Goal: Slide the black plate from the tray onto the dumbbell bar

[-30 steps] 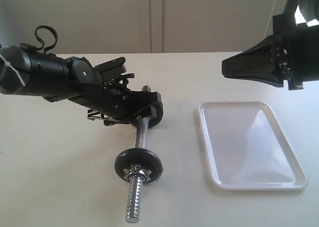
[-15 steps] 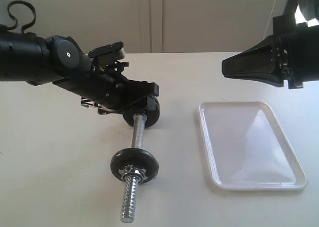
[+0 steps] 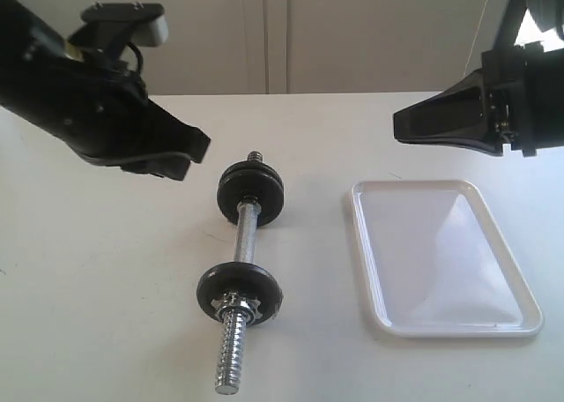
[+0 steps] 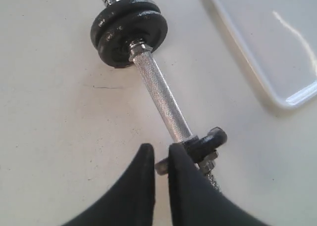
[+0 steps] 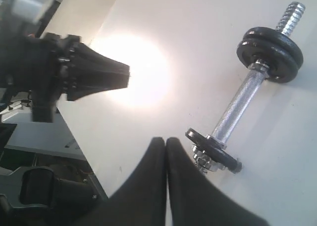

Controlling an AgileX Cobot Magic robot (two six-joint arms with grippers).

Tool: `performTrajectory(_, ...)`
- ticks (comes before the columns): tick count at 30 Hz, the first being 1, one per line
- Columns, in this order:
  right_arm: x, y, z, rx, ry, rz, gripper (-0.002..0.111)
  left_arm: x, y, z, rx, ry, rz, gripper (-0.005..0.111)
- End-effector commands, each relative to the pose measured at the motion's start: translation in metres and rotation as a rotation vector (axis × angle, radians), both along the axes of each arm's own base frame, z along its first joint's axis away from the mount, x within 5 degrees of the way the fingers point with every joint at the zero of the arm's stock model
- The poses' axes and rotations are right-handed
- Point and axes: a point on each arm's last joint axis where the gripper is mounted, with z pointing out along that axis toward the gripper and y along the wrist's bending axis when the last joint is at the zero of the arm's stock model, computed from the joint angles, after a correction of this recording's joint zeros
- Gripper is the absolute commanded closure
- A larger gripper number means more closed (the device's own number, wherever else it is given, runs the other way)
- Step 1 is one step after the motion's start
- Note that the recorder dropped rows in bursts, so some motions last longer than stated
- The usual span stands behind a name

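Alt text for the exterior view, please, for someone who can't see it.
A chrome dumbbell bar lies on a white table with black discs near each end. To its right sits an empty white tray. The left gripper hovers at upper left, the right gripper at upper right, neither holding anything.

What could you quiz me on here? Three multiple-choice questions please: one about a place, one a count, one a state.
1. Where does the dumbbell bar lie?
A) on the table, beside the tray
B) inside the tray
C) in an end effector

2. How many black discs does it carry?
A) one
B) three
C) five

3. How is the right end effector?
A) shut, empty
B) wide open
C) clamped on a disc

Answers:
1 A: the bar rests on the tabletop, apart from the white tray.
2 B: two sit together at one end, one at the other.
3 A: its fingers meet with nothing between.
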Motion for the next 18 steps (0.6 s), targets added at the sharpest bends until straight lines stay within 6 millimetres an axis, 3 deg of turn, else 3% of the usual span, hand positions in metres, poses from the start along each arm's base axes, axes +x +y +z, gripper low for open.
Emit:
performTrajectory(1, -0.011, 0.002, 0.005, -0.014, -0.083, 0.030, 0.108, -0.030, 0.023, 0.033, -0.012, -0.066, 0.003, 0.107)
performTrajectory(6, -0.052, 0.004, 0.029, -0.088, -0.228, 0.041, 0.108, -0.062, 0.046, 0.060, -0.046, -0.130, 0.001, 0.107)
performTrajectory(11, -0.079, -0.006, 0.037, -0.248, -0.399, -0.141, 0.108, -0.089, 0.065, 0.065, -0.087, -0.179, 0.009, 0.107)
performTrajectory(18, -0.087, -0.008, 0.036, -0.245, -0.412, -0.230, 0.108, -0.116, 0.079, 0.059, -0.118, -0.101, 0.016, 0.107)
